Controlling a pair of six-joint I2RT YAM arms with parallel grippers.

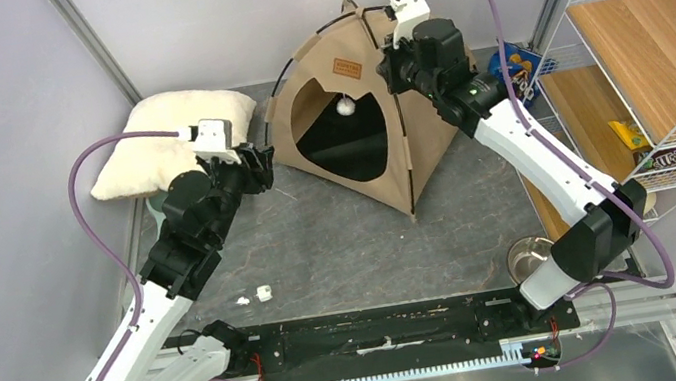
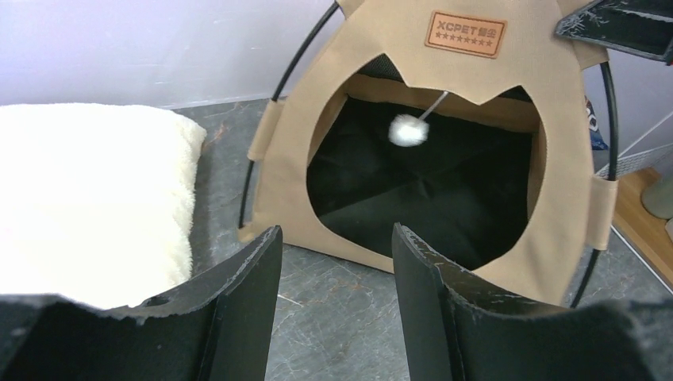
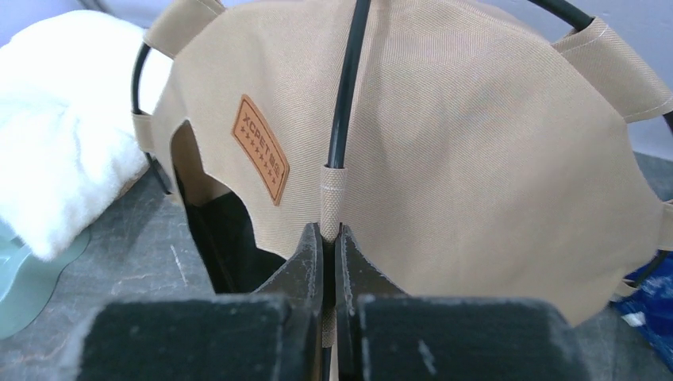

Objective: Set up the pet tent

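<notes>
The pet tent (image 1: 423,142) stands at the tabletop's far edge, beside the fluffy pillow (image 1: 167,140); the right gripper (image 3: 329,238) pinches its black pole (image 3: 349,79) (at a fabric loop (image 3: 333,198)). The left gripper (image 2: 337,242) faces its entrance (image 2: 421,198), fingers (image 2: 246,294) spread.

White pillow (image 1: 170,140), wire rack (image 1: 647,53), metal bowl (image 1: 528,253)

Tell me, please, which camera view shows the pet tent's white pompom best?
The left wrist view: the pompom hangs large and unobstructed in the pet tent's doorway, its string visible. The top external view shows it only as a small white dot; the right wrist view does not show it.
</notes>
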